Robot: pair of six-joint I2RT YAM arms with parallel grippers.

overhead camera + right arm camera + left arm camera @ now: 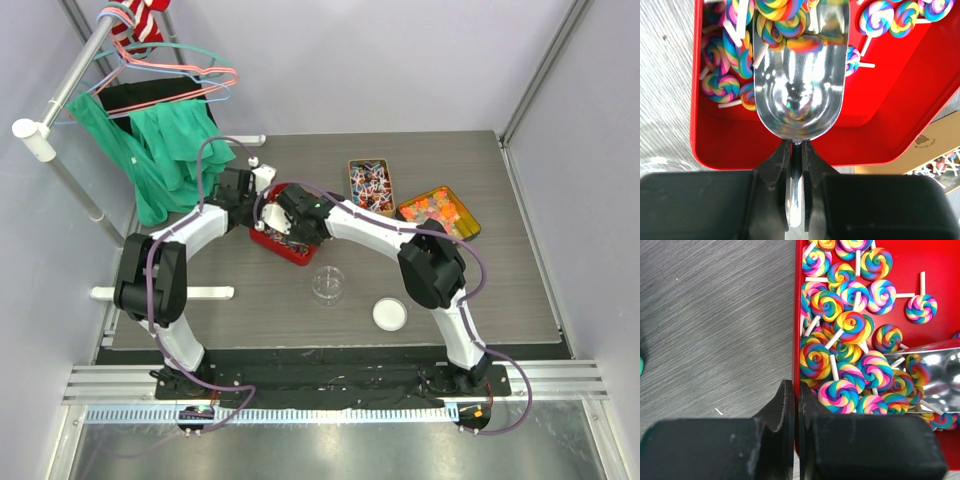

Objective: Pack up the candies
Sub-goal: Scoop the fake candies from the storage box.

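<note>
Left gripper (792,400): pinched tight on your red tin's (940,265) wall.
Right gripper (796,150): clamps one scoop (799,95), its 12 o'clock lip among lollipops (852,327).
Other tins (370,186): two.
Clear dish (327,284): one.

One red tin (890,100), two other tins (353,168), one scoop (799,95), one dish (327,285), one lid (390,314), many lollipops (852,325).

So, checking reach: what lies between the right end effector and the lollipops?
Right wrist view: the metal scoop, handle clamped in the right end effector, bowl tip among the lollipops in the red tray.
</note>
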